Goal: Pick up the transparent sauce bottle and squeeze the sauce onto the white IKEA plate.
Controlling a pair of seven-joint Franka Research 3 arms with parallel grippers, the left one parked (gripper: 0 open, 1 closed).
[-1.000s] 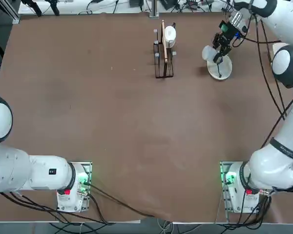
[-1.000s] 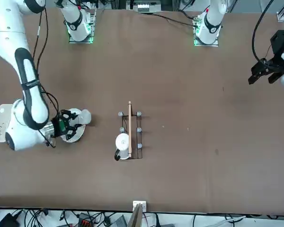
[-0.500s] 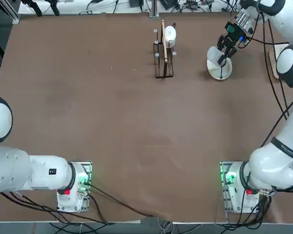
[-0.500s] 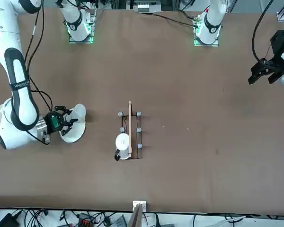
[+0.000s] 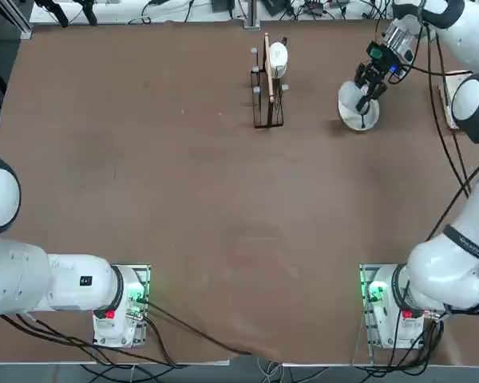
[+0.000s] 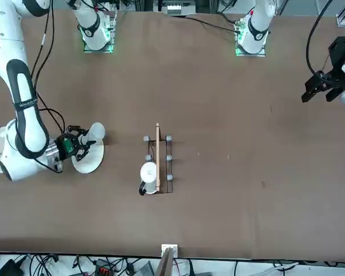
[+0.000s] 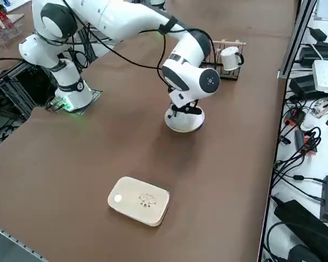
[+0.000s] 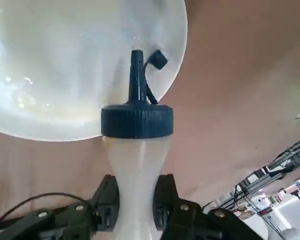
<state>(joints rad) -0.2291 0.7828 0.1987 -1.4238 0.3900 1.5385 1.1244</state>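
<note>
My right gripper [image 8: 136,200] is shut on the waist of the transparent sauce bottle [image 8: 135,165]. Its dark blue cap [image 8: 136,121] and open nozzle point at the white IKEA plate [image 8: 55,65], close above its inner surface near the rim. From overhead the gripper [image 5: 370,82] hangs over the far side of the plate [image 5: 361,117], with the bottle [image 5: 352,93] tilted beneath it. Across the table, the bottle's pale base [image 6: 96,132] sticks out beyond the gripper [image 6: 79,144] above the plate [image 6: 89,161]. From the side, the wrist hides the bottle over the plate [image 7: 184,122].
A dark wire rack [image 5: 267,88] with a white mug [image 5: 278,56] and a wooden stick stands left of the plate, also seen from the front as the rack [image 6: 158,164]. A white rounded-rectangle dish [image 7: 139,200] lies toward the table's right edge.
The gripper with the bottle has shifted to the robot's right, bringing the bottle from beside the plate's left edge to over the plate. The grip has stayed shut.
</note>
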